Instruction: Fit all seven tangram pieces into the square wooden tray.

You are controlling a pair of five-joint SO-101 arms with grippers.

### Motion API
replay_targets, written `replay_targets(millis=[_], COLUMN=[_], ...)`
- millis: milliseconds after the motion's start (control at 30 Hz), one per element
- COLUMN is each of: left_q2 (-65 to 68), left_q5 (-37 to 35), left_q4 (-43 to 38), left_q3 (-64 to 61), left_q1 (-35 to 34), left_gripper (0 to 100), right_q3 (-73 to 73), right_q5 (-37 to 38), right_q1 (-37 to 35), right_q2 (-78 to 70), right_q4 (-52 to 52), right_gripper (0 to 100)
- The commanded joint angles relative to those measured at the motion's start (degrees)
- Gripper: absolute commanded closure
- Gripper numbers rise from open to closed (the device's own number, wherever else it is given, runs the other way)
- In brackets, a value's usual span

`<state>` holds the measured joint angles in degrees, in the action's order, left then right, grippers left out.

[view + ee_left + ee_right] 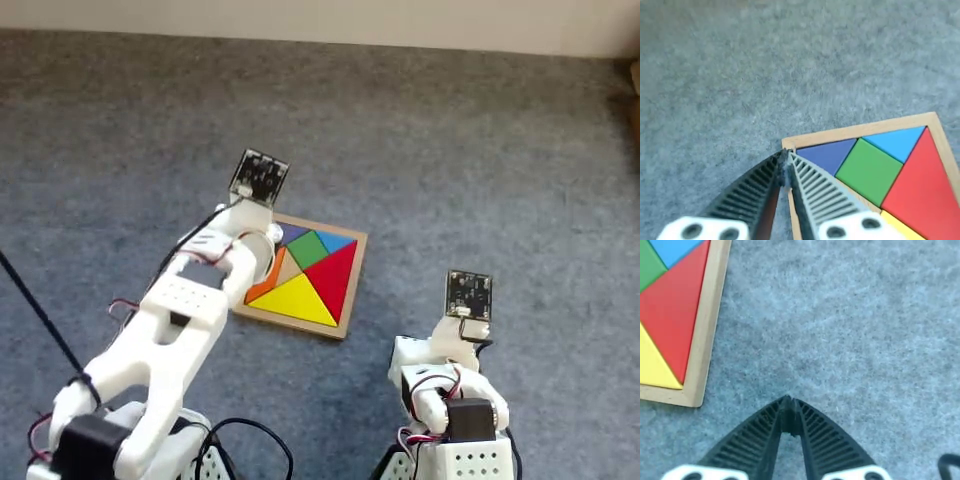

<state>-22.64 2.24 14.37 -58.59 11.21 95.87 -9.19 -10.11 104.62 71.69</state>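
The square wooden tray [352, 290] lies on the carpet. It holds a purple piece [827, 154], a green square [869, 170], a light blue triangle [892, 141], a red triangle [920, 185], a yellow triangle [295, 298] and an orange piece [263, 289]. I cannot tell whether the tan patch [288, 268] between orange and green is a piece or bare wood. My left gripper [785, 159] is shut and empty, its tips at the tray's corner beside the purple piece. My right gripper [788, 407] is shut and empty over carpet, a short way off the tray's near corner [694, 390].
Grey carpet [480, 150] lies all around the tray. The left arm [180, 310] hangs over the tray's left edge and hides part of it. The right arm [450, 400] stands at the front right. A pale wall strip runs along the far edge.
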Motion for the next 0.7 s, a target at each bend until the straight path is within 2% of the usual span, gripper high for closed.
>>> replay_targets(millis=[0,200,333,667], left_q2=[-5.3,-8.1,-8.1,-8.4], left_q5=[0.7,0.7,0.7,0.6], left_q4=[-10.5,-23.8,-30.0,-31.9], left_q3=[-5.3,-13.0,-15.8,-15.9], left_q1=[-0.1,0.0,0.0,-0.1], left_gripper=[99,99,99,99], right_q3=[8.4,8.4,8.4,8.4], right_q5=[-0.5,-0.5,-0.5,-0.5], right_q1=[-0.5,-0.5,-0.5,-0.5], right_q2=[1.1,1.1,1.1,1.1], right_q4=[0.3,0.3,0.3,0.3], right_gripper=[99.2,99.2,99.2,99.2])
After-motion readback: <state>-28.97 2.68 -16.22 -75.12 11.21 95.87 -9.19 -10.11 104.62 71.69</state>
